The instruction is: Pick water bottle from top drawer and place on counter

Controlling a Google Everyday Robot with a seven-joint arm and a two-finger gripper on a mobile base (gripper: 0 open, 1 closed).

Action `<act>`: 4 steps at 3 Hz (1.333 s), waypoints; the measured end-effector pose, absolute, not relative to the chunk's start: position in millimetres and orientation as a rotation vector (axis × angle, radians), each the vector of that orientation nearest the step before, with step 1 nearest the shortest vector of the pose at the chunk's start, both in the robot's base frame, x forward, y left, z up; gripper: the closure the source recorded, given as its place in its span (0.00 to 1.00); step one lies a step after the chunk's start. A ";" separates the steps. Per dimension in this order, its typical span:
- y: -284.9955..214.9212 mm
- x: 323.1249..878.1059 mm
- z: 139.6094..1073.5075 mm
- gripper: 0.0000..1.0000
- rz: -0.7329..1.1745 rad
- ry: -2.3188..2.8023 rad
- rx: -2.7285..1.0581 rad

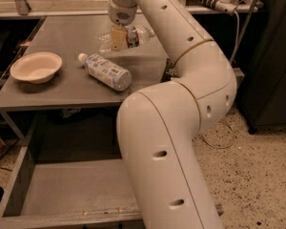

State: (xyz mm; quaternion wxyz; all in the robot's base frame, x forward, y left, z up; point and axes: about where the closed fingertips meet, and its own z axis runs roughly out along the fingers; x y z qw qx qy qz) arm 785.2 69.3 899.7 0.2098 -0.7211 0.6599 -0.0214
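The robot's hand [117,38] is out over the far part of the bench [69,30], pointing down from the wrist, and it is clamped around the water bottle [136,35]. The bottle lies sideways in the grip, cap end toward the right and its clear ribbed body sticking out to the left; from here I can't tell whether it touches the surface or hangs just above it. Nearer on the bench lies a second bottle [107,72] with a large white-blue label, on its side with its white cap pointing toward a cream bowl [35,67] at the left edge. The thick white arm [181,109] rises in the foreground and bends back over the right side of the bench. Below the bench's front edge, the top drawer [71,190] is pulled open, showing its grey floor.
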 end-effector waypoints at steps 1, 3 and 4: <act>78.3 791.3 890.2 1.00 -0.050 1.814 -2.026; 72.8 805.1 882.5 1.00 -0.076 1.826 -2.008; 68.7 808.9 877.3 1.00 -0.076 1.838 -1.999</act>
